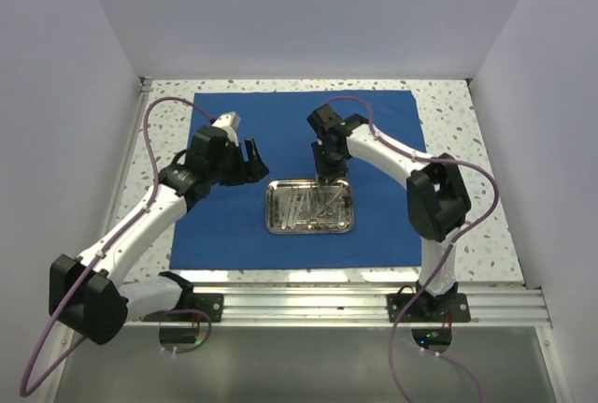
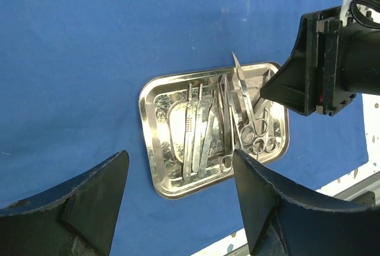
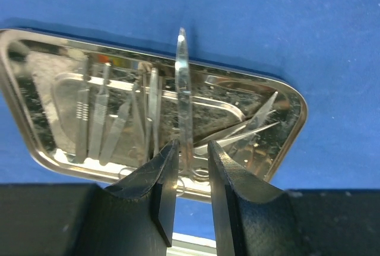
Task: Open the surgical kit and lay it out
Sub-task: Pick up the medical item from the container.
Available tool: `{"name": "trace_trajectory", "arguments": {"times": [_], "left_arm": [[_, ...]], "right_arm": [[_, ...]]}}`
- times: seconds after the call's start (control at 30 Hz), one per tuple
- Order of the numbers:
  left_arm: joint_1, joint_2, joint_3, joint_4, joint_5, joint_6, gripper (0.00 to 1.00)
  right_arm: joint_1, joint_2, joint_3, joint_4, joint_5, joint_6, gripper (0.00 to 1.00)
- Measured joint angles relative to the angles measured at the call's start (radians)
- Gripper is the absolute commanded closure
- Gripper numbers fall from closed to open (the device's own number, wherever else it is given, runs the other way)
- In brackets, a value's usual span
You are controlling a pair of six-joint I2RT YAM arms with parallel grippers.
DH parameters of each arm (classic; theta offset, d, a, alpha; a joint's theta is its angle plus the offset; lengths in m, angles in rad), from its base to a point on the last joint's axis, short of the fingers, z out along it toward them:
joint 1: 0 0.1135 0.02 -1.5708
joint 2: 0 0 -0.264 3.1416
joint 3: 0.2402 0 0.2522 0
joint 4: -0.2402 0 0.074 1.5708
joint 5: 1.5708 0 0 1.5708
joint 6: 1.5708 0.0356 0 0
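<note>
Right claw (image 1: 327, 174) down at the far rim of the steel tray (image 1: 271, 207) on the top cam, can't tell from up here how wide it's set. The left claw (image 1: 251, 162) hangs over the blue cloth (image 1: 280, 122) just left of the tray. Cloth's spread flat on the speckled table (image 1: 458, 104), tray near its middle w/ a heap of silver instruments (image 1: 308, 207) inside.

Left wrist cam: left claw spread wide, nothing in it, tray showing thru the gap. Also ring handles at one end of the heap, and one long pointed instrument (image 2: 239, 72) poking past the rim by the right claw.

Right wrist cam gives what the others don't: right claw open to a narrow slot over that pointed instrument, tip aimed away across the tray
</note>
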Motion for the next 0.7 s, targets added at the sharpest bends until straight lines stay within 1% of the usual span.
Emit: {"name": "trace_trajectory", "arguments": {"times": [0.23,0.57,0.63,0.7], "left_arm": [[0.000,-0.028,0.000,-0.010,-0.025,0.002,0.26],[0.000,-0.061,0.000,-0.048,-0.058,0.025,0.26],[0.000,-0.062,0.000,-0.057,-0.061,0.026,0.26],[0.000,-0.061,0.000,-0.063,-0.063,0.028,0.26]], "right_arm": [[0.021,0.006,0.014,0.004,0.001,-0.002,0.70],[0.039,0.080,0.007,0.033,0.013,-0.002,0.69],[0.039,0.094,0.006,0.038,0.016,-0.002,0.72],[0.039,0.112,0.006,0.043,0.017,-0.003,0.72]]}}
